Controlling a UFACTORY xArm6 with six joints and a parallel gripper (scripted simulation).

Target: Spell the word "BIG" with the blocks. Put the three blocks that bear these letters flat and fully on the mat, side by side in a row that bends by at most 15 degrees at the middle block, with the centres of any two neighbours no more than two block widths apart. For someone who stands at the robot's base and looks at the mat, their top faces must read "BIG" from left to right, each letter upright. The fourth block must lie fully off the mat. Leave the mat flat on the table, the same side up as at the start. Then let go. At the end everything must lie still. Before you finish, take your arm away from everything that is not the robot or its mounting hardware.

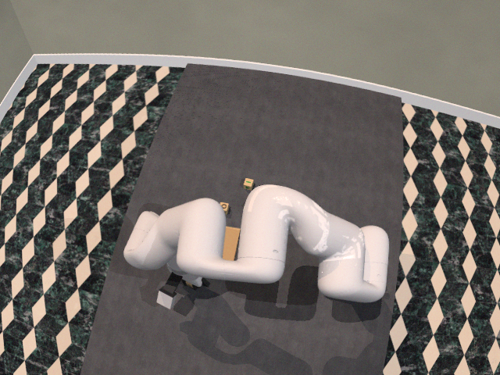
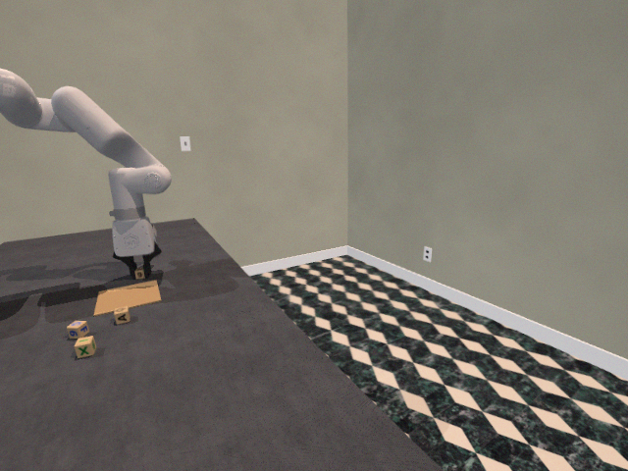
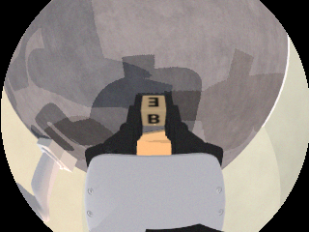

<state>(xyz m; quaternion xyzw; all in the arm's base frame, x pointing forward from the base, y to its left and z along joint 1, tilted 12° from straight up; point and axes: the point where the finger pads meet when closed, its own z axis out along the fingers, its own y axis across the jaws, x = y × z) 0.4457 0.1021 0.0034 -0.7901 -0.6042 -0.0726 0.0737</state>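
Note:
My gripper (image 2: 140, 275) (image 3: 154, 103) is shut on the B block (image 2: 139, 274) (image 3: 154, 117), a wooden cube beyond the mat's far edge in the exterior view, at or near table height. The wrist view shows its black B nearer the palm and an E on the adjoining face. The orange mat (image 1: 231, 243) (image 2: 127, 299) (image 3: 154, 147) lies flat. A block with a round dark top letter (image 1: 224, 206) (image 2: 122, 316) and an A side stands off its near edge. A green-marked block (image 1: 248, 183) (image 2: 84, 346) shows X on its side. Beside it stands a blue-lettered block (image 2: 78, 330), hidden in the top view.
The white arm (image 1: 262, 233) (image 2: 91, 122) hides part of the mat and the gripper in the top view. The dark table (image 1: 291, 141) (image 2: 213, 375) has a long side edge right of the mat in the exterior view. Arm shadows fall around the held block.

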